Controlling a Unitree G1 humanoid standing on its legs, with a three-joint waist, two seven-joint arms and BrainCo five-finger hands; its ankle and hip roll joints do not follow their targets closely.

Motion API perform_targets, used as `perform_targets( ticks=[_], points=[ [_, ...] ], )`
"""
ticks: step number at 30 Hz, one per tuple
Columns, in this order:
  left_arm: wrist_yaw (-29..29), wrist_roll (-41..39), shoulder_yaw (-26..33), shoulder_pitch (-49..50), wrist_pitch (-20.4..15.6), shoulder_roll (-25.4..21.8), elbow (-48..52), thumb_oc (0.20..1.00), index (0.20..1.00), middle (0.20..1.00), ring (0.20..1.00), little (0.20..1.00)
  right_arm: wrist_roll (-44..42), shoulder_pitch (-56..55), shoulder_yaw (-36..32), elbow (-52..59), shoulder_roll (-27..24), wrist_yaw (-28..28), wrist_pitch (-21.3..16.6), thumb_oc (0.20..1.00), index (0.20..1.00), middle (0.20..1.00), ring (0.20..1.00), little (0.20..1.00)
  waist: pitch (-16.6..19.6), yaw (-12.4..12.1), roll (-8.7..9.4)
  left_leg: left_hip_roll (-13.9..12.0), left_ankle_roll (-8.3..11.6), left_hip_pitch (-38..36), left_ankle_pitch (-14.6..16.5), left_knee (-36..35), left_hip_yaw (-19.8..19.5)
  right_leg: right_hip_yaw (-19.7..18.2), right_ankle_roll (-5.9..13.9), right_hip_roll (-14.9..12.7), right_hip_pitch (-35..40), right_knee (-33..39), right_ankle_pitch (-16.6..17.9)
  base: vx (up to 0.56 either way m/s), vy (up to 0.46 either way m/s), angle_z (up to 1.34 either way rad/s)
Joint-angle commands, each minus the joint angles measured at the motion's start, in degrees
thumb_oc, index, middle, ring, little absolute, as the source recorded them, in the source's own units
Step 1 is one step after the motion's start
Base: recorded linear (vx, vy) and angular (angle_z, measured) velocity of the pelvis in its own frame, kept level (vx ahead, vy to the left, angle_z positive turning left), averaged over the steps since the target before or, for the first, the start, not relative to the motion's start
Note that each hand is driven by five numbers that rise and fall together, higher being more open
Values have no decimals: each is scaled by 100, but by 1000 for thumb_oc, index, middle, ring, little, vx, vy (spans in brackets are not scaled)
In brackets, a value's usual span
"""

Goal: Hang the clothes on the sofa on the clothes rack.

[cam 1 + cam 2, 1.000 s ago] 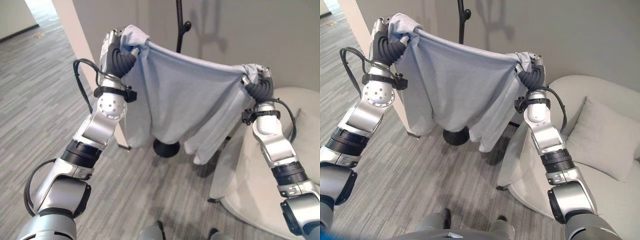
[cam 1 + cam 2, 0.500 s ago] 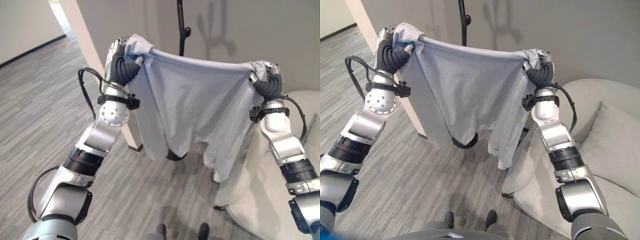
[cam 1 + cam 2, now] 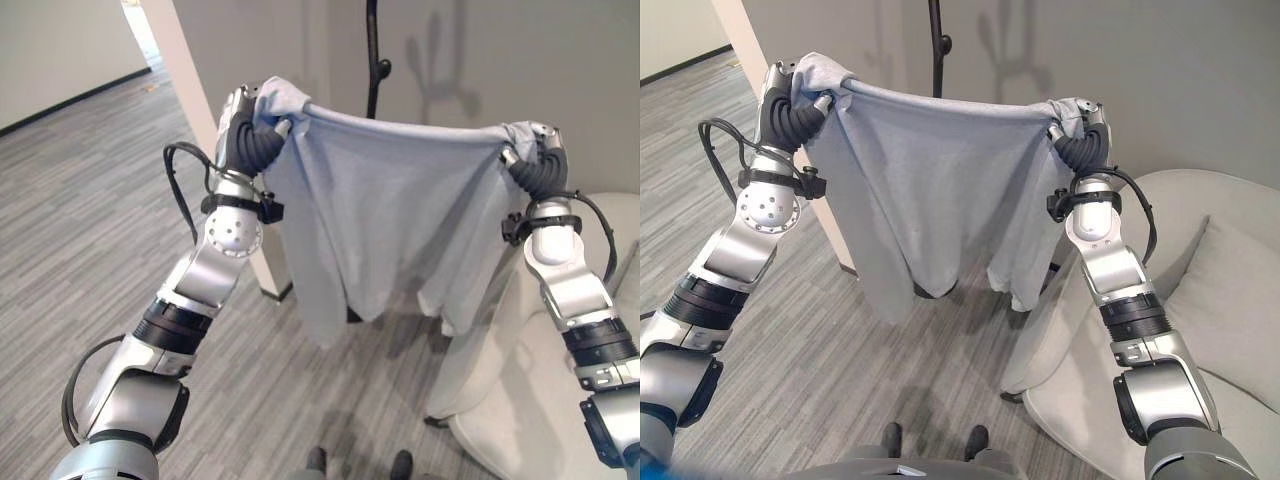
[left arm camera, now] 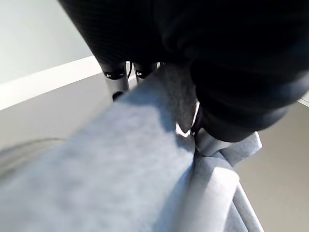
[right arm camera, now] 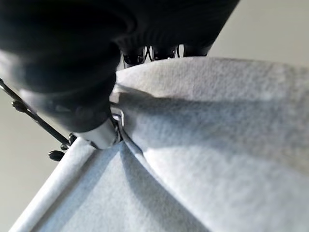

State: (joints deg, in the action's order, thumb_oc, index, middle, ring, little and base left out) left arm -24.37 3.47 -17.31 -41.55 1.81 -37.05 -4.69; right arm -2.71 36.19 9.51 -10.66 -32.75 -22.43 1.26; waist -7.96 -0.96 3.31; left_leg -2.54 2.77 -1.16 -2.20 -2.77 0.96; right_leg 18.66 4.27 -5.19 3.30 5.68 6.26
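Grey garment, one, two robot hands gripping

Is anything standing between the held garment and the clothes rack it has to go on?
Nothing visible does. The left hand and right hand hold the grey garment stretched out in the air, and the black clothes rack rises directly behind its top edge, with only open space between them. The sofa sits off to the right.
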Motion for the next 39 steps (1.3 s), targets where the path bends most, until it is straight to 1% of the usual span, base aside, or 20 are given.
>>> perform_targets(
  ticks=[1,5,7,9,11,16,17,18,20,21,23,26,28,29,31,33,35,36,37,39],
  points=[
    [-134,41,91,-368,-243,-16,-218,200,200,200,200,200,25,245,-204,-57,-394,-150,-197,200,200,200,200,200,495,-104,-166,-311,351,75,346,102,247,89,777,-425,279,-68,-574,39,146,0],
    [-132,29,97,-354,-260,-60,-203,200,200,200,200,200,109,257,-223,-50,-351,-136,-137,200,200,200,200,200,507,-133,-148,-164,212,94,480,208,261,34,855,-619,233,-248,-552,19,171,0],
    [-92,43,92,-349,-271,-93,-184,200,200,200,200,200,185,273,-231,-42,-305,-76,-97,200,200,200,200,200,468,-173,-158,-15,73,28,612,277,317,-48,938,-871,27,-853,-627,19,251,-3],
    [-91,46,84,-366,-265,-97,-207,200,200,200,200,200,205,265,-257,-27,-290,-61,-74,200,200,200,200,200,444,-178,-162,33,30,-8,637,277,339,-93,963,-958,-54,-1106,-642,17,183,-21],
    [-95,46,58,-425,-251,-83,-253,200,200,200,200,200,260,280,-314,4,-270,-59,-43,200,200,200,200,200,336,-133,-205,152,-86,-137,729,308,297,-271,991,-1160,-289,-1848,-467,32,247,-14],
    [-44,96,19,-440,-243,-37,-267,200,200,200,200,200,252,234,-345,19,-182,-73,-97,200,200,200,200,200,242,-115,-233,231,-201,-371,827,245,229,-537,892,-1177,-658,-2547,-395,60,104,5],
    [-32,117,19,-445,-246,-39,-259,200,200,200,200,200,249,235,-342,11,-186,-69,-99,200,200,200,200,200,241,-108,-236,226,-198,-437,847,200,201,-612,865,-1126,-727,-2484,-449,193,17,8],
    [-23,127,12,-478,-258,-57,-265,200,200,200,200,200,233,288,-332,-13,-243,-84,-121,200,200,200,200,200,203,-77,-241,223,-173,-547,869,122,140,-722,825,-996,-859,-2049,-502,199,-33,14],
    [-34,119,-5,-507,-258,-61,-281,200,200,200,200,200,230,343,-320,-19,-270,-114,-141,200,200,200,200,200,156,-68,-235,225,-151,-613,901,77,92,-726,849,-973,-941,-1625,-375,168,-53,13],
    [-64,121,15,-521,-246,-75,-279,200,200,200,200,200,239,395,-322,0,-288,-153,-137,200,200,200,200,200,79,-48,-206,237,-113,-717,972,58,53,-668,958,-1038,-1185,-1009,-116,197,-82,8],
    [-80,157,85,-454,-244,-76,-231,200,200,200,200,200,278,411,-337,-1,-248,-208,-128,200,200,200,200,200,10,-19,-220,134,-32,-861,1070,77,72,-486,1073,-1012,-1426,-386,144,216,-100,1],
    [-96,183,157,-373,-260,-156,-179,200,200,200,200,200,302,445,-323,0,-261,-225,-143,200,200,200,200,200,-3,15,-243,17,44,-981,1147,32,89,-402,1073,-877,-1581,-104,256,238,-122,12],
    [-92,199,174,-388,-282,-195,-159,200,200,200,200,200,278,515,-279,-56,-326,-170,-157,200,200,200,200,200,117,-1,-81,49,52,-1127,1334,-25,-37,-396,1073,-827,-1438,-68,484,434,-196,39],
    [-101,205,203,-358,-281,-163,-131,200,200,200,200,200,261,513,-269,-45,-321,-163,-159,200,200,200,200,200,185,27,-67,-46,80,-1190,1387,-39,-72,-359,1073,-798,-1364,-68,517,556,-269,51],
    [-83,205,154,-355,-275,-13,-148,200,200,200,200,200,213,358,-335,25,-360,-155,-198,200,200,200,200,200,392,155,-87,-426,220,-1237,1480,25,-244,-310,1073,-634,-1182,-68,419,598,-325,61],
    [-28,181,128,-355,-292,73,-91,200,200,200,200,200,147,156,-470,139,-444,-204,-279,200,200,200,200,200,574,262,-169,-826,474,-1104,1293,327,-378,-189,920,-376,-963,-68,118,497,-350,48],
    [1,161,222,-295,-307,101,-47,200,200,200,200,200,123,72,-512,194,-435,-207,-334,200,200,200,200,200,662,258,-240,-1032,707,-1061,814,674,-414,-80,760,-141,-745,-68,-172,385,-263,18],
    [18,163,257,-264,-301,86,-26,200,200,200,200,200,114,36,-519,206,-430,-197,-346,200,200,200,200,200,664,253,-256,-1092,775,-1028,656,865,-421,-67,694,-63,-662,-68,-267,353,-246,5],
    [65,156,304,-213,-305,76,17,200,200,200,200,200,103,-52,-539,220,-416,-177,-343,200,200,200,200,200,630,230,-229,-1133,840,-905,349,1296,-410,-53,590,30,-484,-68,-401,245,-189,-4],
    [83,135,373,-144,-295,49,62,200,200,200,200,200,104,-135,-589,244,-419,-174,-336,200,200,200,200,200,571,205,-162,-1175,853,-738,50,1793,-353,-55,466,71,-299,-68,-506,158,-129,-5]
  ],
)
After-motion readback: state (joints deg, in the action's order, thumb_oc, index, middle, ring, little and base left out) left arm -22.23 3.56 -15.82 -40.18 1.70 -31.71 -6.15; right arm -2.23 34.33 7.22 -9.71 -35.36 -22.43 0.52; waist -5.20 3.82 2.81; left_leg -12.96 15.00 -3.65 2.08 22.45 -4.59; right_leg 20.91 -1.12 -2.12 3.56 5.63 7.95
